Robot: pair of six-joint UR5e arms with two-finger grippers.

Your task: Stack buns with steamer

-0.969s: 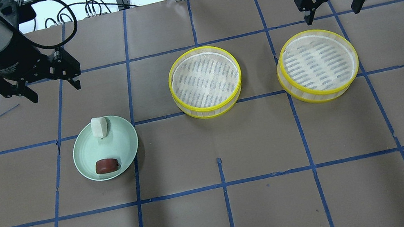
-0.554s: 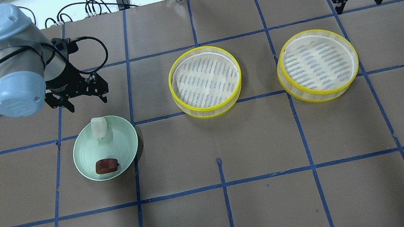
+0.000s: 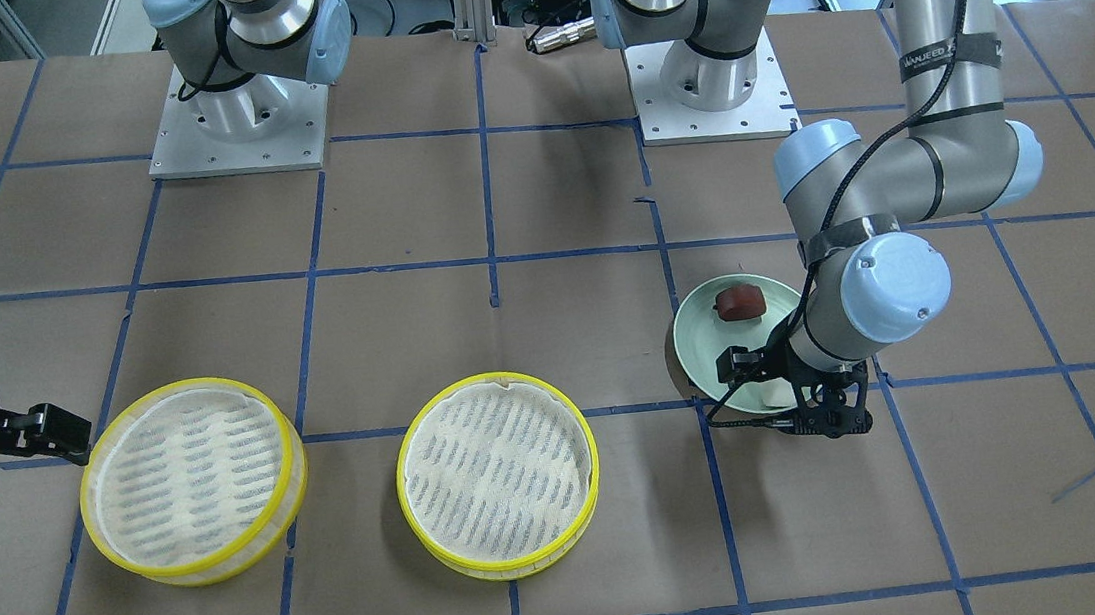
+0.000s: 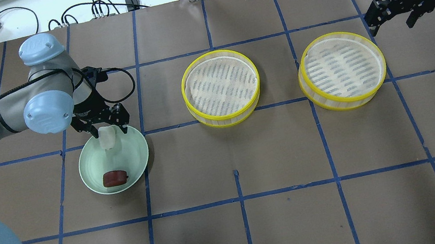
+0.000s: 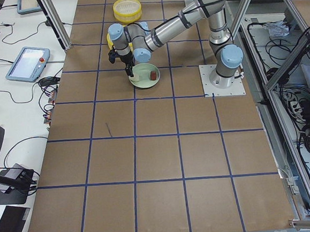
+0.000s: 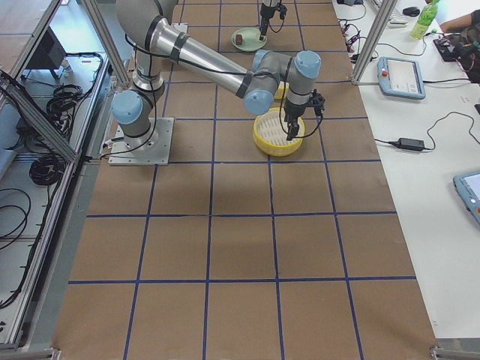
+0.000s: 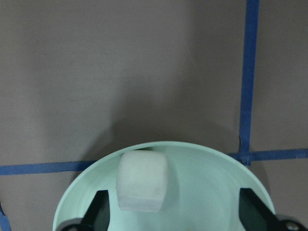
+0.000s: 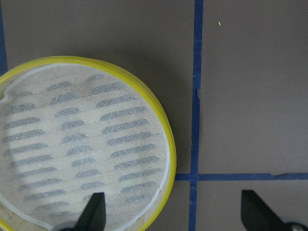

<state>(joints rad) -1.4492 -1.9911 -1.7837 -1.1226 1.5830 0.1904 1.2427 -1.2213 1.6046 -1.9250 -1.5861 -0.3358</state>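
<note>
Overhead exterior view: on the brown surface (image 4: 246, 233) stand the middle steamer (image 4: 220, 83) and the right steamer (image 4: 341, 69), both yellow-rimmed and apart from each other. A pale green plate (image 4: 131, 155) lies at the left. The left end effector (image 4: 104, 132) hangs low over the plate's far edge, its fingers spread on either side of the white bun (image 4: 107, 139). The right end effector (image 4: 392, 24) is also spread, just beyond the right steamer. The reddish-brown bun (image 4: 115, 177) lies at the plate's near side.

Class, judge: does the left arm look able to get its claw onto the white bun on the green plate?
Probably yes. The left claw hangs open right above the white bun, which sits between its fingers with nothing over it, though nearer one finger.
</note>
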